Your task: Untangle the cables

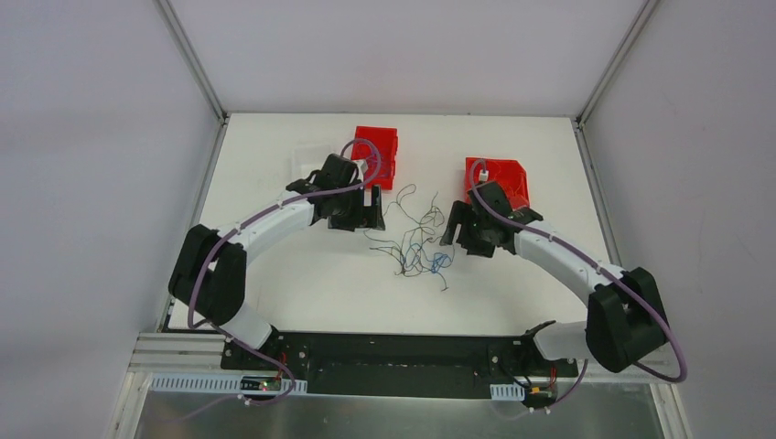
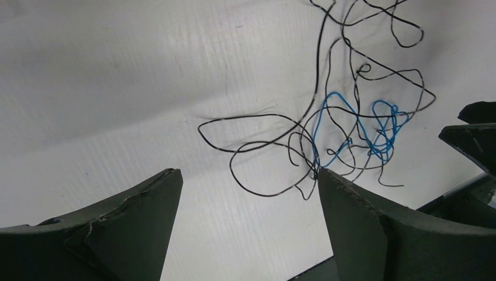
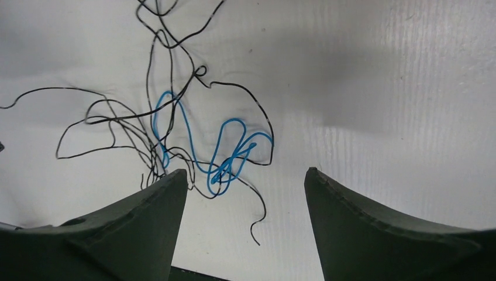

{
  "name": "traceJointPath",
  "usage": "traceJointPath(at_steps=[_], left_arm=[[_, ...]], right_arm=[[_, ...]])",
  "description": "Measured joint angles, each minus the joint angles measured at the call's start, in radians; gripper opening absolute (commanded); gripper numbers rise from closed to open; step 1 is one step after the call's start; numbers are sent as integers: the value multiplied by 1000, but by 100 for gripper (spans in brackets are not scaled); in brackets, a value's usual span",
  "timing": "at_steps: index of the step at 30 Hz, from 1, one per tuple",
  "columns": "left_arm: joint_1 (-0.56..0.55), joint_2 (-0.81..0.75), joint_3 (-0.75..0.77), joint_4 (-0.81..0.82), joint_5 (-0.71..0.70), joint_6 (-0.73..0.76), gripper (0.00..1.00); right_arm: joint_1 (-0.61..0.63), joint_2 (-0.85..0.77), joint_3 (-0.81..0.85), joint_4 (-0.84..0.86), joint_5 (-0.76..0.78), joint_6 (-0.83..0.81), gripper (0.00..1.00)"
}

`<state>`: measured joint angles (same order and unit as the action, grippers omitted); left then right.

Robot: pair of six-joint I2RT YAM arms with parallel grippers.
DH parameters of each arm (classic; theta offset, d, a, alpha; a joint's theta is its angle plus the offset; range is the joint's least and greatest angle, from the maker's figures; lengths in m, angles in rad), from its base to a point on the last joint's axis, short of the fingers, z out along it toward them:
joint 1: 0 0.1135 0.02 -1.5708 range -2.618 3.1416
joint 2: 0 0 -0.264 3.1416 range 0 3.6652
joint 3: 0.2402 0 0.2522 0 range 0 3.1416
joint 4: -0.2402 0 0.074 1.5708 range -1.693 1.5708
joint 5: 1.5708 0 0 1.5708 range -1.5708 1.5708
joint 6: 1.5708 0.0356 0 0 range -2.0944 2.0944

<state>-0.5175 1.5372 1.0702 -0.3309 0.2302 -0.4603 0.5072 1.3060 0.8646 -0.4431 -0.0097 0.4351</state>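
The cables (image 1: 418, 245) lie as a loose tangle of thin black and blue strands on the white table, between the two arms. My left gripper (image 1: 371, 207) hovers at the tangle's left edge, open (image 2: 247, 171), with nothing between its fingers. The black loops and the blue strand (image 2: 351, 126) lie just beyond its right fingertip. My right gripper (image 1: 455, 225) is at the tangle's right side, open (image 3: 245, 171). The blue loops (image 3: 228, 153) lie by its left fingertip, and a loose black end (image 3: 258, 222) lies in the gap between the fingers, ungripped.
Two red bins stand behind the arms, one (image 1: 377, 154) behind the left gripper and one (image 1: 503, 180) behind the right. The white table (image 1: 302, 274) ends at a black base bar near the arms' mounts. The right gripper's fingers (image 2: 474, 137) show at the left wrist view's right edge.
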Motion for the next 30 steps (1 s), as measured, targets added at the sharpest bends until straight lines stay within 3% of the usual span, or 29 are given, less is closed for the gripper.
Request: traceJointPath(at_steps=[6, 9, 11, 12, 14, 15, 23, 30], left_arm=[[-1, 114, 50, -13, -16, 21, 76], [0, 151, 69, -17, -26, 30, 60], [-1, 169, 80, -18, -32, 35, 42], [-1, 190, 101, -18, -48, 46, 26], [-1, 198, 109, -19, -55, 45, 5], [0, 204, 117, -19, -59, 51, 0], [0, 122, 80, -20, -216, 79, 0], [58, -248, -55, -95, -426, -8, 0]], right_arm=[[19, 133, -13, 49, -13, -6, 80], [55, 187, -12, 65, -13, -6, 73], [84, 217, -12, 72, -12, -6, 61], [111, 238, -2, 77, 0, -3, 35], [115, 242, 0, 78, 11, -8, 6], [121, 244, 0, 77, 31, -2, 0], [61, 152, -24, 3, 186, 11, 0], [-262, -138, -127, -42, 332, 123, 0]])
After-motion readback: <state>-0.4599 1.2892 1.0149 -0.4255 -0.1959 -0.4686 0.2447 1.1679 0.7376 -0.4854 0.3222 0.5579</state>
